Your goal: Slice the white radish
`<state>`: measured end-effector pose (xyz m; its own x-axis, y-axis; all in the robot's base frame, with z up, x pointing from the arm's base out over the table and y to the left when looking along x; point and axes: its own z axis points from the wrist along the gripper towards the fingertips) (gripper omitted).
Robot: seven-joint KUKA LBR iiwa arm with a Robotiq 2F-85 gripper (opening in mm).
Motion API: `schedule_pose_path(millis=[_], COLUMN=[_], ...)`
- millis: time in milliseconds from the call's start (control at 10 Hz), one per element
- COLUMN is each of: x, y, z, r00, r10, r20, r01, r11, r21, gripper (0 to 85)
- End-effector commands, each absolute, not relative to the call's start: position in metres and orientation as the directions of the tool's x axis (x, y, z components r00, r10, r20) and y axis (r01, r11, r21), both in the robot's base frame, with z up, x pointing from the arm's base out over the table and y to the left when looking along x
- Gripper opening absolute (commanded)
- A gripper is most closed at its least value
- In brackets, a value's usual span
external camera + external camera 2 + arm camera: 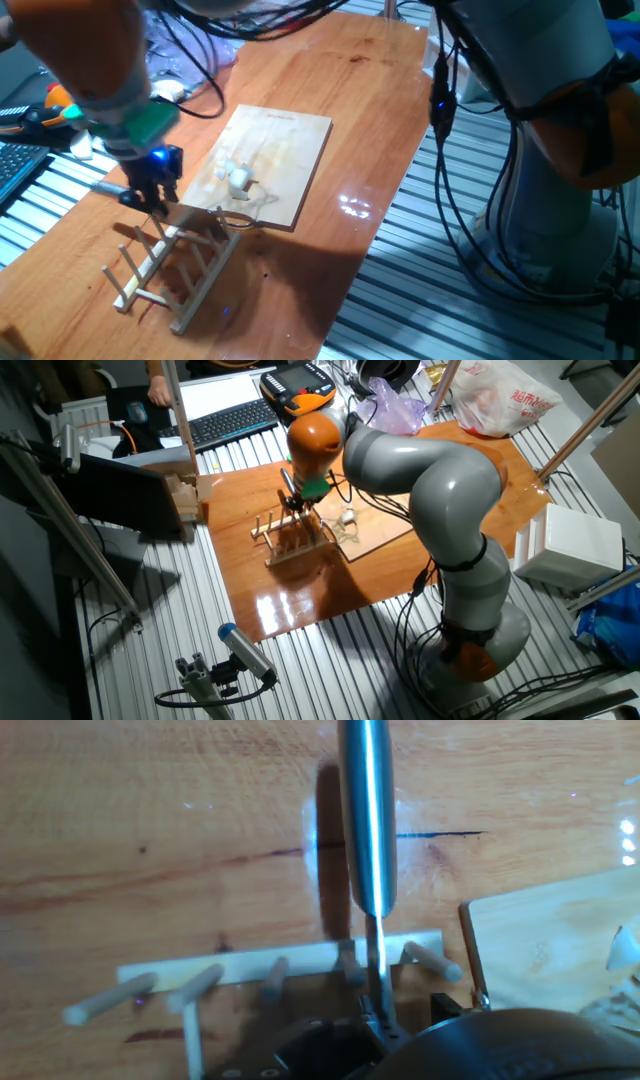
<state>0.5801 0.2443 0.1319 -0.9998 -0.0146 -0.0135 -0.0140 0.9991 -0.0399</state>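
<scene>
The white radish (238,180) is a small pale chunk on the wooden cutting board (290,150), with smaller white bits beside it; it also shows in the other fixed view (347,517). My gripper (155,203) hangs left of the board, over the far end of a wooden peg rack (170,265). In the hand view my gripper (375,1020) is part open around the thin blade of a steel knife (365,820), whose round handle points away from me. The knife's handle sticks out to the top (108,187). The board's corner (540,950) lies to the right.
The rack (295,540) stands on the wooden table between my gripper and the table's front edge. A keyboard (230,420), a teach pendant (300,385) and plastic bags (500,395) lie at the far side. Cables (200,60) hang over the table's back.
</scene>
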Motion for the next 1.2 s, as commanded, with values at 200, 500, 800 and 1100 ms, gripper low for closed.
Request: schedule_pose_path(millis=[200,500,800,1100], x=[0.581,0.581,0.588,0.597], y=[0.239,0.236,0.208,0.161], z=[0.133,0.158,0.200,0.227], r00=[-0.999,-1.000,-0.996,-0.989], r10=[-0.031,-0.021,-0.083,-0.144], r20=[-0.030,-0.015,0.036,0.043], r01=[-0.030,-0.020,-0.082,-0.143], r11=[0.999,0.999,0.996,0.989], r21=[-0.042,-0.032,0.026,0.025], gripper=[34.0,34.0,0.0,0.0])
